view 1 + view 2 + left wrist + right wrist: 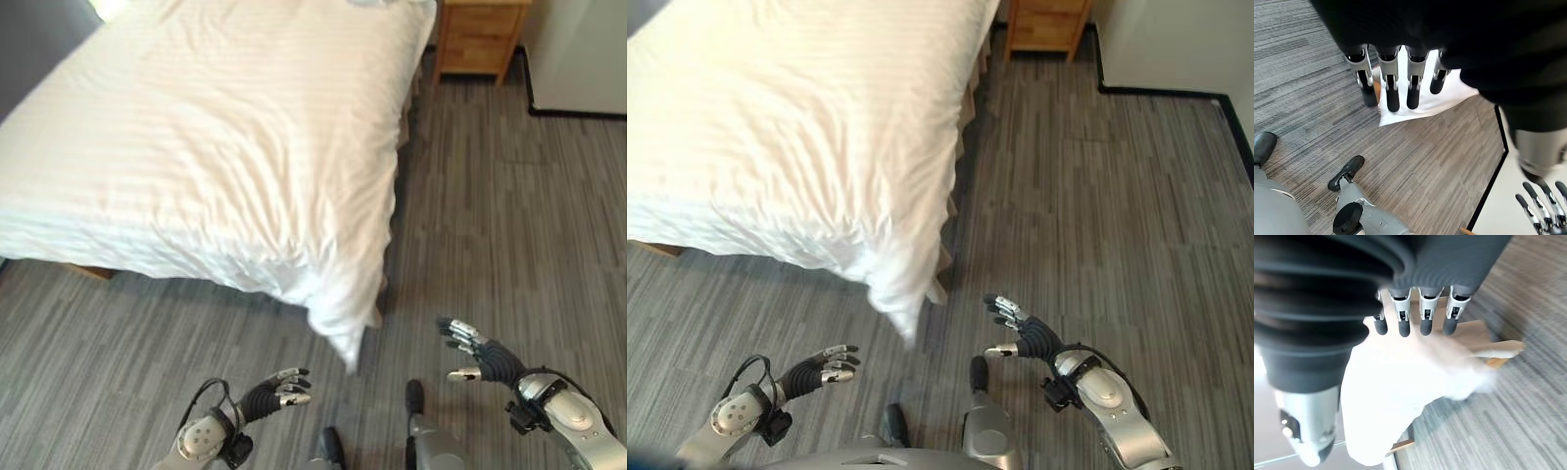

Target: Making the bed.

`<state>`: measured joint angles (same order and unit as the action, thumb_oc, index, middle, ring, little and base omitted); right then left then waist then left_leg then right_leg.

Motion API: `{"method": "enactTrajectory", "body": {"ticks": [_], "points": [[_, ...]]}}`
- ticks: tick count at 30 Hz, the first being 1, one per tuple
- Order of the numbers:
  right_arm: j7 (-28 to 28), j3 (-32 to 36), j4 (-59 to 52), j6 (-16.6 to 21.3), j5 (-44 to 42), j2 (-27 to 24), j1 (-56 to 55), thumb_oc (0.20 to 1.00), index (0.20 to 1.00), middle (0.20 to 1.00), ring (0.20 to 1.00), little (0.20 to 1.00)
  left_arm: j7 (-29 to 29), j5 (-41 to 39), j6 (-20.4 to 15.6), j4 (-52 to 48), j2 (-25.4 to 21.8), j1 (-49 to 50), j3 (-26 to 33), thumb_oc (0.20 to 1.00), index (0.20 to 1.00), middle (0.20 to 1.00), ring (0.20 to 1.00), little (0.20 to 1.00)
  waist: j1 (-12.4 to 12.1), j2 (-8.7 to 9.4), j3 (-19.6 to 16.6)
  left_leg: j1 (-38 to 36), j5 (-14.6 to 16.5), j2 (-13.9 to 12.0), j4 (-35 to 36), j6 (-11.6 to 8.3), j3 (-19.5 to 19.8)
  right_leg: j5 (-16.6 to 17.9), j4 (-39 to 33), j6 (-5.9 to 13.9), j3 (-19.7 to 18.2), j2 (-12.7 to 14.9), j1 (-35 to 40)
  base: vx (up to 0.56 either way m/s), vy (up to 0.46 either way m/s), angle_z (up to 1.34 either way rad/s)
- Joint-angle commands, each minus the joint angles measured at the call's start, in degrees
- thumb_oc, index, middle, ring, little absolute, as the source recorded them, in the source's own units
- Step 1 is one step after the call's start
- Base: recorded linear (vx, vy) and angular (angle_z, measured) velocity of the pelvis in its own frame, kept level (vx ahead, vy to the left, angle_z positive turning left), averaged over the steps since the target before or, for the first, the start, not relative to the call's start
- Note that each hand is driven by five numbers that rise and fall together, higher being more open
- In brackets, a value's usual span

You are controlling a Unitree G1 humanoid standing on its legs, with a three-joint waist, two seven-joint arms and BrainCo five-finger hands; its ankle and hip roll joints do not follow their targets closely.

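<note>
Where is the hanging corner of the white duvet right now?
The duvet corner droops off the bed's near right corner toward the grey floor, ahead of and between the left hand and right hand.

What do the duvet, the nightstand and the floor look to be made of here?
Duvet: white woven cloth, likely cotton, with faint tonal stripes and soft creases. Nightstand: light wood, visible grain, matte. Floor: grey streaked planks, possibly vinyl or laminate.

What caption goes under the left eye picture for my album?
Both open hands, left hand and right hand, hover over the floor before the bed's hanging duvet corner.
</note>
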<state>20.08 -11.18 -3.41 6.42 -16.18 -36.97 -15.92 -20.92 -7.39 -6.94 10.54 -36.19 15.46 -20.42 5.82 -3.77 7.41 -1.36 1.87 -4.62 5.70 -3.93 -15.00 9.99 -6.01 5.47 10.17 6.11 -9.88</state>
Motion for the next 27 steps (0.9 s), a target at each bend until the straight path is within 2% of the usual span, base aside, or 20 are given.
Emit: {"method": "enactTrajectory", "body": {"ticks": [1, 5, 7, 10, 13, 14, 15, 17, 18, 20, 21, 22, 23, 24, 27], "points": [[-0.28, -0.48, -1.37, 1.58, 0.91, 1.80, -1.04, 1.000, 1.000, 1.000, 1.000, 1.000, -0.89, 1.36, -1.99, -1.73, -1.58, 0.74, 1.62, 1.000, 1.000, 1.000, 1.000, 1.000, 0.02, 2.97, -1.61, 0.80, -2.82, 0.90, -0.70, -0.24, 2.45, -4.45, 1.22, 4.97, 0.85, 4.58, 8.71, 0.02, -0.023, -0.04], [-0.29, -0.25, -1.05, 0.97, 0.86, 1.96, -0.54, 1.000, 1.000, 1.000, 1.000, 1.000, -2.53, 1.47, -0.65, -1.81, -2.00, 1.86, 1.87, 1.000, 1.000, 1.000, 1.000, 1.000, -0.20, 2.68, -2.42, 0.33, -2.67, 1.15, -0.70, -0.07, 2.53, -4.61, 1.19, 5.01, 1.25, 4.75, 9.47, 0.00, -0.001, 0.01], [0.08, -0.49, -1.26, 0.45, 0.48, 1.83, 0.27, 1.000, 1.000, 1.000, 1.000, 1.000, -2.31, -0.68, 0.26, -0.44, -1.38, 3.06, 3.86, 1.000, 1.000, 1.000, 1.000, 1.000, -0.23, 2.52, -2.43, 0.16, -2.62, 1.27, -0.70, 0.05, 2.48, -4.51, 1.28, 5.02, 1.13, 4.91, 9.56, 0.00, 0.021, -0.08], [0.40, -1.75, -1.74, -0.16, -2.35, 2.70, 1.48, 1.000, 1.000, 1.000, 1.000, 1.000, 1.43, -12.10, 1.53, 5.69, 3.38, 5.00, 8.50, 1.000, 1.000, 1.000, 1.000, 1.000, -0.91, 2.50, -2.38, -0.26, -2.54, 1.48, -0.70, 0.23, 2.72, -4.59, 1.26, 5.02, 1.48, 5.18, 10.13, 0.00, 0.007, -0.02], [-2.07, -5.07, -0.04, 0.08, -8.79, 6.62, 6.47, 1.000, 1.000, 1.000, 1.000, 1.000, 6.21, -21.92, 0.81, 7.80, 8.44, 5.31, 14.76, 1.000, 1.000, 1.000, 1.000, 1.000, -2.47, 2.71, -1.79, 0.57, -3.20, 1.85, -0.70, 0.51, 3.84, -4.37, 1.01, 4.93, 2.57, 5.57, 10.27, -0.06, 0.009, 0.04], [-4.28, -8.52, 2.59, 0.68, -13.28, 9.87, 12.76, 1.000, 1.000, 1.000, 1.000, 1.000, 8.34, -31.62, 0.74, 9.53, 12.87, 3.45, 16.85, 1.000, 1.000, 1.000, 1.000, 1.000, -4.12, 2.95, -0.76, 1.44, -3.61, 2.08, -0.70, 0.62, 4.95, -4.36, 1.01, 4.91, 3.46, 5.82, 10.10, -0.11, 0.008, 0.19], [-4.28, -8.55, 2.65, 0.71, -13.28, 9.90, 12.87, 1.000, 1.000, 1.000, 1.000, 1.000, 8.33, -31.62, 0.74, 9.55, 12.88, 3.39, 16.89, 1.000, 1.000, 1.000, 1.000, 1.000, -4.05, 2.98, -0.85, 1.67, -3.75, 2.11, -0.70, 0.64, 5.00, -4.26, 1.01, 4.90, 3.50, 5.86, 9.90, -0.12, 0.006, 0.30], [-5.62, -11.85, 5.01, 0.92, -15.80, 12.36, 19.91, 1.000, 1.000, 1.000, 1.000, 1.000, 10.37, -38.30, -0.22, 8.40, 16.19, 1.69, 18.95, 1.000, 1.000, 1.000, 1.000, 1.000, -5.86, 3.16, 0.38, 2.60, -4.16, 2.31, -0.70, 0.67, 6.22, -4.28, 1.01, 4.74, 4.46, 6.03, 9.81, -0.14, -0.015, 0.40], [-7.25, -14.22, 8.89, 1.50, -18.08, 15.34, 27.56, 1.000, 1.000, 1.000, 1.000, 1.000, 12.31, -41.32, -2.03, 8.18, 18.41, -0.70, 19.46, 1.000, 1.000, 1.000, 1.000, 1.000, -8.21, 3.44, 1.53, 4.23, -4.83, 2.59, -0.70, 0.58, 7.77, -4.19, 1.01, 4.60, 6.00, 6.38, 9.40, -0.19, -0.045, 0.43], [-9.04, -14.82, 11.21, 1.74, -18.98, 17.15, 32.75, 1.000, 1.000, 1.000, 1.000, 1.000, 13.53, -42.63, -2.80, 6.25, 18.59, -1.59, 19.64, 1.000, 1.000, 1.000, 1.000, 1.000, -9.98, 3.31, 2.72, 5.33, -5.28, 2.77, -0.70, 0.49, 8.86, -3.90, 1.01, 4.53, 6.89, 6.57, 9.06, -0.13, -0.029, 0.46], [-9.03, -14.83, 11.31, 1.77, -18.99, 17.20, 32.87, 1.000, 1.000, 1.000, 1.000, 1.000, 13.55, -42.63, -2.78, 6.21, 18.58, -1.62, 19.69, 1.000, 1.000, 1.000, 1.000, 1.000, -9.93, 3.33, 2.77, 5.34, -5.29, 2.77, -0.70, 0.49, 8.89, -3.90, 1.01, 4.53, 6.92, 6.57, 9.07, -0.11, -0.022, 0.46], [-10.77, -15.63, 14.17, 2.23, -19.35, 19.20, 38.05, 1.000, 1.000, 1.000, 1.000, 1.000, 14.00, -44.24, -3.21, 5.76, 19.06, -3.20, 18.83, 1.000, 1.000, 1.000, 1.000, 1.000, -11.99, 3.42, 3.70, 6.56, -5.76, 2.87, -0.70, 0.39, 9.71, -3.78, 1.01, 4.49, 7.81, 6.61, 8.68, -0.11, -0.025, 0.39], [-11.53, -15.85, 16.00, 2.35, -20.34, 20.35, 40.39, 1.000, 1.000, 1.000, 1.000, 1.000, 13.83, -45.06, -3.54, 5.20, 18.92, -3.67, 18.67, 1.000, 1.000, 1.000, 1.000, 1.000, -13.01, 3.41, 4.10, 7.38, -6.09, 2.88, -0.70, 0.34, 10.09, -3.68, 1.01, 4.49, 8.32, 6.64, 8.32, -0.11, -0.025, 0.26], [-11.51, -15.85, 16.11, 2.39, -20.36, 20.40, 40.50, 1.000, 1.000, 1.000, 1.000, 1.000, 13.83, -45.07, -3.54, 5.20, 18.90, -3.72, 18.70, 1.000, 1.000, 1.000, 1.000, 1.000, -12.99, 3.45, 4.12, 7.43, -6.10, 2.88, -0.70, 0.34, 10.10, -3.67, 1.01, 4.48, 8.33, 6.65, 8.28, -0.07, -0.012, 0.29], [-13.67, -14.92, 23.40, 2.76, -23.62, 23.89, 45.99, 1.000, 1.000, 1.000, 1.000, 1.000, 14.01, -46.30, -3.87, 5.57, 18.40, -5.03, 16.89, 1.000, 1.000, 1.000, 1.000, 1.000, -15.47, 3.04, 5.28, 9.22, -6.87, 2.97, -0.70, 0.18, 11.22, -3.33, 1.01, 4.38, 9.26, 6.56, 7.29, -0.07, -0.014, 0.19]]}}
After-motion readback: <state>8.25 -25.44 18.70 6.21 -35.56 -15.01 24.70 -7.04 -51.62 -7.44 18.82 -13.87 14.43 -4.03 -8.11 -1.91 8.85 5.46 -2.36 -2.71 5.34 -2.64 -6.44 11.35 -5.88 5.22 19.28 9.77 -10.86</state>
